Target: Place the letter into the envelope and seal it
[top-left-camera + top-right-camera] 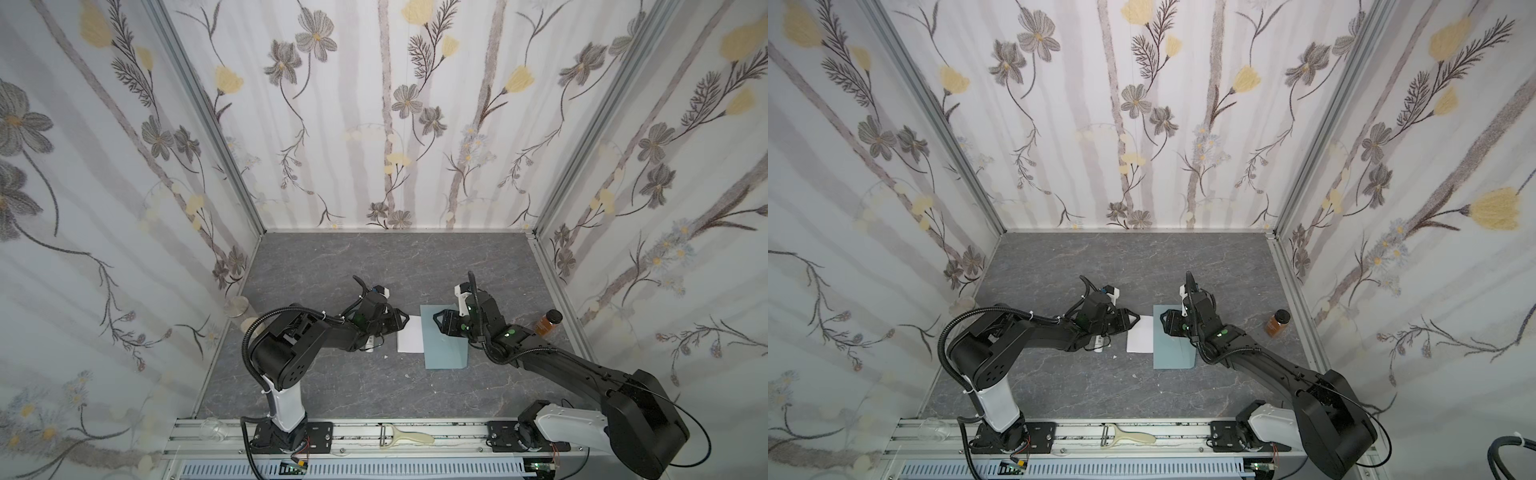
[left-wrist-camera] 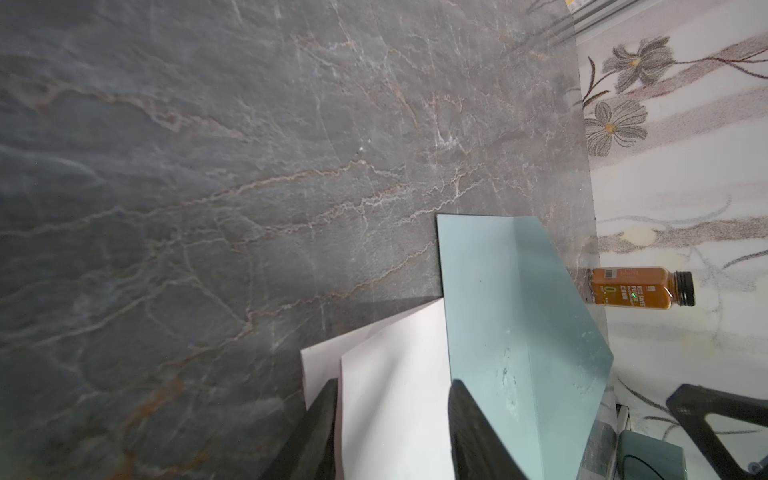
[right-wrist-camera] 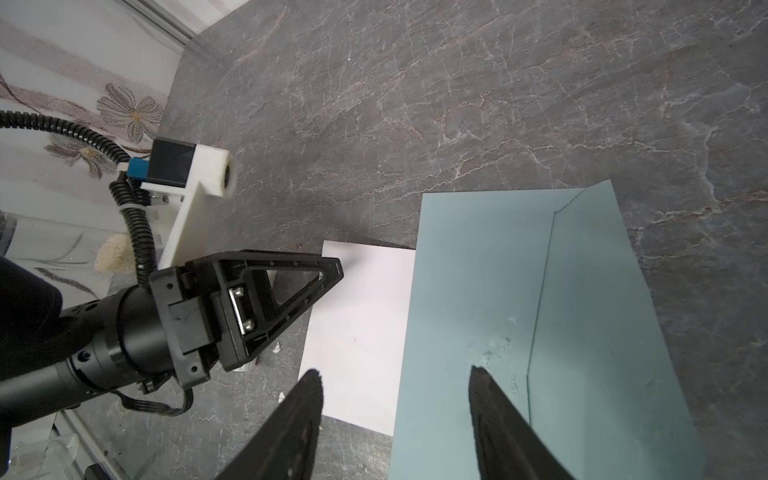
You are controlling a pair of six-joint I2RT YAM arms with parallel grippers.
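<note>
Left wrist view: left tool (image 2: 394,382) stands part-open, jaws astride the letter (image 2: 395,345), not pinching it. The letter lies on the worktop (image 2: 208,166), its edge meeting the envelope (image 2: 498,291). My judgement: close low on the free edge, then slide level. Right tool (image 3: 394,370) hovers wide above the envelope, pitched downward.

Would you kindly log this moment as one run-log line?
letter: partly covered by envelope | left pincer: open, at letter edge | right pincer: open, over envelope
</note>
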